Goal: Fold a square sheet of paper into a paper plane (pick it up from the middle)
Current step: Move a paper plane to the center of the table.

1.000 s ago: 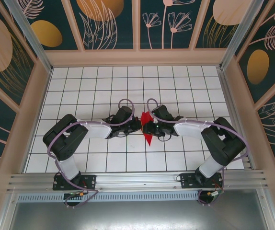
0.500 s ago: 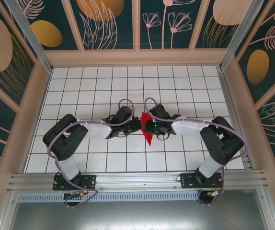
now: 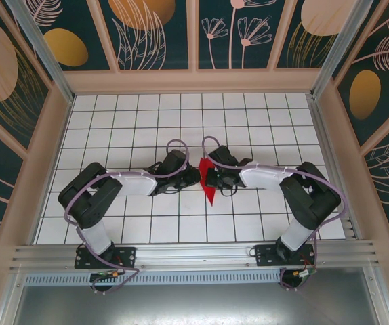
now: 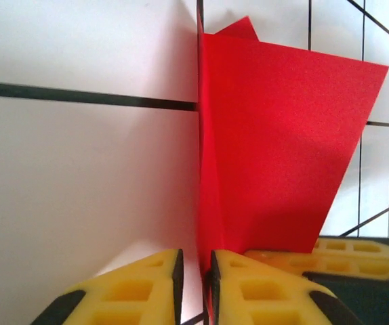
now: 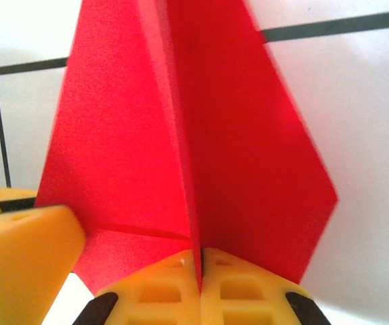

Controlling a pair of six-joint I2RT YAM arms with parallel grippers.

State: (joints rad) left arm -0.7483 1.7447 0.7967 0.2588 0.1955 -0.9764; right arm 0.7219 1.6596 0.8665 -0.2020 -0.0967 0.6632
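Shifted leftward since a second ago, the right arm's elbow is now seen nearer the middle of the tabletop, and the right gripper has been brought shut from a parted stance; the left arm is found almost where it was. The paper plane is found at the tabletop's centre, between the two grippers; its long axis is laid from far to near, with the slim point aimed toward the arm bases and the broader end toward the far wall; whether it is resting on the tiles cannot be told. In the right wrist view the central fold is seen pinched between the clenched right jaws, with red panels spread to either side. The left gripper is set against the opposite side; its jaws are narrowly parted, with the fold standing in the gap and a sliver of white tile visible beside it, so no clamp is shown there. One yellow finger of the other gripper is caught at the lower edge of each wrist view.
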